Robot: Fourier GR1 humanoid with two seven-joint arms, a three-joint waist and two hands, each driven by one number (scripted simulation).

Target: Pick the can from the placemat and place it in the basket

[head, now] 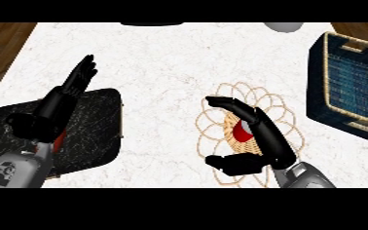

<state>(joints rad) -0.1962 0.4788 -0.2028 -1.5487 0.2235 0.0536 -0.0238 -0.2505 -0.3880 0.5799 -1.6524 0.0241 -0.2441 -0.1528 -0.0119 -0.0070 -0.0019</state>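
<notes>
The red can [241, 132] with a silver top stands on the woven middle of a round lace-patterned placemat [215, 126]. My right hand [267, 139] arches over it. Its fingers curl round the can's right and far side and hide part of it. The thumb [230, 162] lies below the can with a strip of placemat showing between them. The dark blue basket [316, 85] with a tan rim stands at the right edge, apart from the placemat. My left hand [68, 93] rests open at the left, fingers pointing up.
A black speckled tray [97, 126] lies under my left forearm at the lower left. A dark object [151, 24] and a pale round object [284, 27] sit at the counter's far edge. White marble counter [165, 63] lies between tray and placemat.
</notes>
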